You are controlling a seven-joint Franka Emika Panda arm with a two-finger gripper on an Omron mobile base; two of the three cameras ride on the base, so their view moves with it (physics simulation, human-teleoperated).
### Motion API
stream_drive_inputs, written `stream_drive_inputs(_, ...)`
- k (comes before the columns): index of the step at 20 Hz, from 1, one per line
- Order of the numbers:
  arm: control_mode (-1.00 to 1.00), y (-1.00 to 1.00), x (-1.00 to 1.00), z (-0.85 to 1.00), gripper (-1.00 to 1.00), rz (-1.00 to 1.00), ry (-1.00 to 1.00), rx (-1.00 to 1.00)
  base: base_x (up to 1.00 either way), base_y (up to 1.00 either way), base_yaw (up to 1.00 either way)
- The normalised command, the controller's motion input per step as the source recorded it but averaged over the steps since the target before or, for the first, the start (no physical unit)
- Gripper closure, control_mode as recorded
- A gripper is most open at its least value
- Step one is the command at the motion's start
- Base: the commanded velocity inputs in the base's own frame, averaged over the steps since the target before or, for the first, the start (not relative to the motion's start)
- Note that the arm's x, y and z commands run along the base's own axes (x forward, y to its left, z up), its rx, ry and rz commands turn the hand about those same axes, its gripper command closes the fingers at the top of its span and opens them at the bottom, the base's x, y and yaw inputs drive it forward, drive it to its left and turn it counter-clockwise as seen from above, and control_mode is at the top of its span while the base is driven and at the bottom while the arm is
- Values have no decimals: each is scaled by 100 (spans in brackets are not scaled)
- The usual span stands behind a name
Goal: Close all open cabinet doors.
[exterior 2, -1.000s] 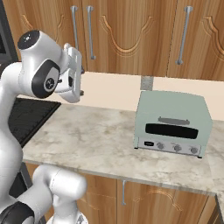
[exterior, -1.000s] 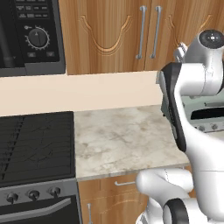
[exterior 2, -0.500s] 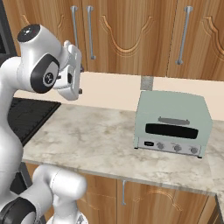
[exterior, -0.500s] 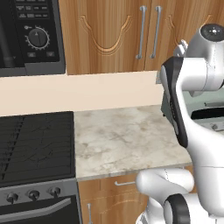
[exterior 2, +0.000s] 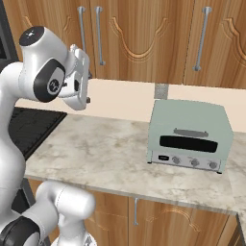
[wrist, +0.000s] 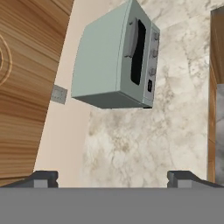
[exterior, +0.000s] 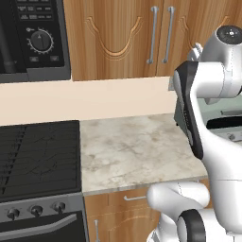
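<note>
I am carrying my gripper (wrist: 111, 177) with its jaws spread wide and nothing between them, since a door wants a push or a hook on its bar, not a pinch. In the right base view the gripper (exterior 2: 80, 79) is hanging above the worktop's left part, near the back wall, rolled onto its side, so the hand view is showing the room turned. Past my tips I am looking across bare marbled worktop (wrist: 131, 140) at the toaster oven (wrist: 114, 61), which is sitting toward the right end against the wall, well apart from me and not my concern. The cabinet doors (exterior 2: 134, 38) are hanging on the wall above the worktop, their long bar handles (exterior 2: 99, 36) upright; in both base views the doors (exterior: 118, 38) I can see are lying flush with each other, so I judge them shut. I am judging that any open door lies beyond these frames, which would explain why I am holding the hand raised at door height.
</note>
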Motion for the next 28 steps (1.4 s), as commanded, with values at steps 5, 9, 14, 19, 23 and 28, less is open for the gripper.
stream_drive_inputs(5, 100, 0, 0, 0, -100, 0, 0, 0, 0, 0, 0)
stream_drive_inputs(9, 100, 0, 0, 0, -100, 0, 0, 0, 0, 0, 0)
stream_drive_inputs(14, 100, 0, 0, 0, -100, 0, 0, 0, 0, 0, 0)
stream_drive_inputs(19, 100, 0, 0, 0, -100, 0, 0, 0, -21, 2, 5)
stream_drive_inputs(23, 100, 0, 0, 0, -100, 0, 0, 0, -74, 5, 24)
stream_drive_inputs(28, 100, 0, 0, 0, -100, 0, 0, 0, -45, 30, 48)
